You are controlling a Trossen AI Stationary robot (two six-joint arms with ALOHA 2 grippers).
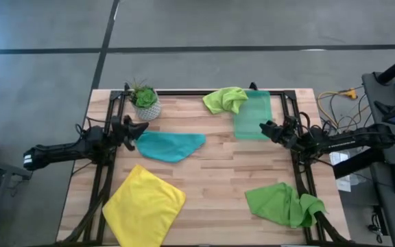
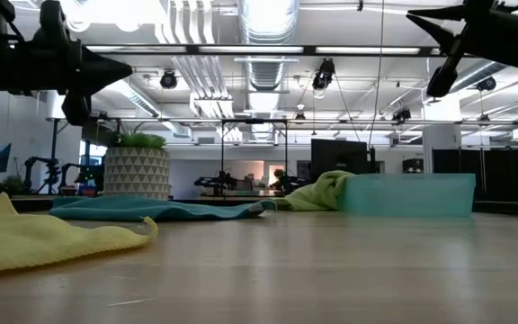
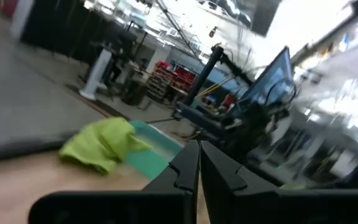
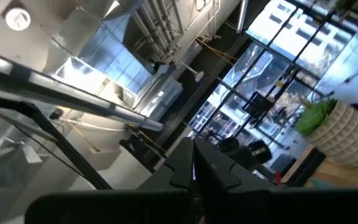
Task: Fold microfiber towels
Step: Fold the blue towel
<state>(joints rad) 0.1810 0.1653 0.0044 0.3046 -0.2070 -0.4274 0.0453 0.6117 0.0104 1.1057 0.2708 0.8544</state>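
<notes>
A teal towel [image 1: 170, 145] lies spread on the table left of centre. Flat at the near left lies a yellow towel [image 1: 144, 206]. One lime green towel [image 1: 225, 99] is bunched at the far edge, draped against a translucent green bin [image 1: 253, 114]; another [image 1: 283, 204] lies crumpled at the near right. My left gripper [image 1: 142, 128] hangs shut above the table's left side, just left of the teal towel. My right gripper [image 1: 265, 127] hangs shut at the right side, next to the bin. Neither touches a towel.
A small potted plant [image 1: 145, 101] in a white patterned pot stands at the far left. Black frame rails [image 1: 108, 171] run along the left and right table edges. Bare wood lies in the table's middle, between the towels.
</notes>
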